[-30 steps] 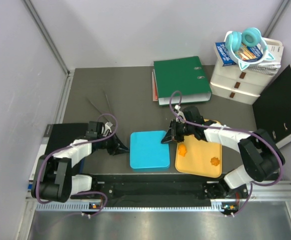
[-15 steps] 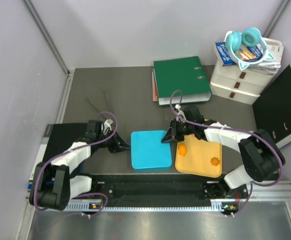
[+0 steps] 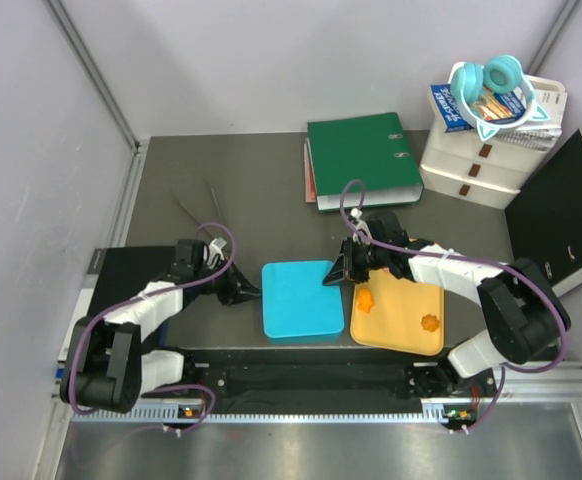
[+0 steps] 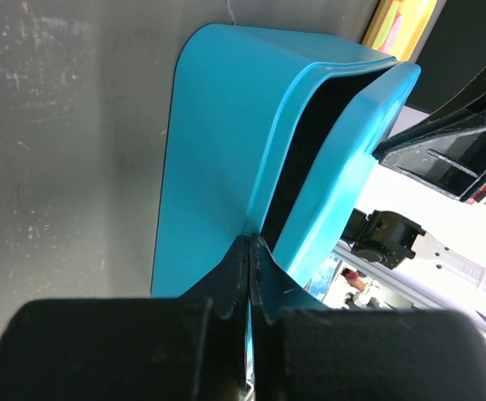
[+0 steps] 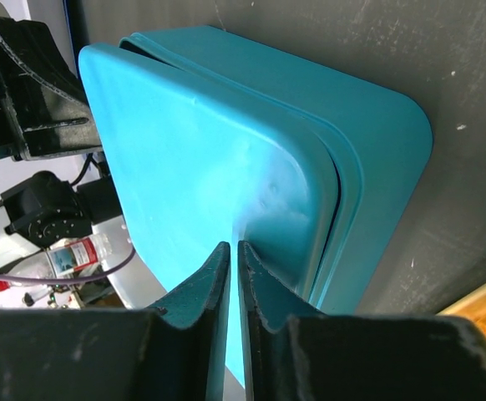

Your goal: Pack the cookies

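A blue box [image 3: 301, 300] with its lid lies between my arms; the lid [image 4: 343, 159] stands slightly lifted off the box's body [image 4: 218, 142]. My left gripper [image 3: 254, 293] is shut, its tips [image 4: 251, 240] pressed at the seam on the box's left edge. On the far right corner, my right gripper [image 3: 333, 278] is shut on the lid's [image 5: 184, 167] edge [image 5: 234, 246]. Two orange flower-shaped cookies [image 3: 367, 298] [image 3: 430, 322] rest on the yellow tray [image 3: 401, 335] right of the box. What is inside the box is hidden.
A green binder [image 3: 363, 160] lies behind the box. White drawers [image 3: 476, 165] with headphones [image 3: 496, 85] on top stand at the back right, next to a black binder [image 3: 566, 215]. Two thin sticks [image 3: 201, 210] lie at the back left, and a black pad [image 3: 121, 265] sits by the left arm.
My left gripper has crept up and right at the box's left edge, and the box has shifted slightly right. The right arm holds still.
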Controlling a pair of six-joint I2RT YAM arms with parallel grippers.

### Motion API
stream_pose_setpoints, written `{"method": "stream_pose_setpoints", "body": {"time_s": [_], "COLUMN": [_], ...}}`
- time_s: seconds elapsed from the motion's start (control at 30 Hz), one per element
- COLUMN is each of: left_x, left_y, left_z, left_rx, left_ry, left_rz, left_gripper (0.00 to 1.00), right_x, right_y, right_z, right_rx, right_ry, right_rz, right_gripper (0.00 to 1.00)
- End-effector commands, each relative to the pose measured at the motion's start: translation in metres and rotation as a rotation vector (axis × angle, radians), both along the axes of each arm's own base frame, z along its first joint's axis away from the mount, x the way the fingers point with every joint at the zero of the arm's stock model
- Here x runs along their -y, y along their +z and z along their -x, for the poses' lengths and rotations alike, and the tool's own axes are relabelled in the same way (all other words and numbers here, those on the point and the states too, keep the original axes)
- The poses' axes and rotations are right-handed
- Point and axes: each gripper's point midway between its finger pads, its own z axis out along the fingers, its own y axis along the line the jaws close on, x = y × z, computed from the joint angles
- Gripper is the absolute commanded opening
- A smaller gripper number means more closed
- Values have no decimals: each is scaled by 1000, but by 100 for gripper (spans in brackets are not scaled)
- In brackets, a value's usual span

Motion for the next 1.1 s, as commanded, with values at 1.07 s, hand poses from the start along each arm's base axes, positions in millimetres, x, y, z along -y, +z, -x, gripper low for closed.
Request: {"method": "stream_pose_setpoints", "body": {"time_s": [1.07], "left_x": [3], "left_y": [3], "left_z": [-23], "left_rx": [33], "left_ry": [-3], "left_rz": [-26], "left_gripper": [0], "right_x": [-8], "right_y": [48], "right_z": [-14], "right_rx": [161], "right_ry": [8], "right_rz": [-36], "right_gripper": [25]}}
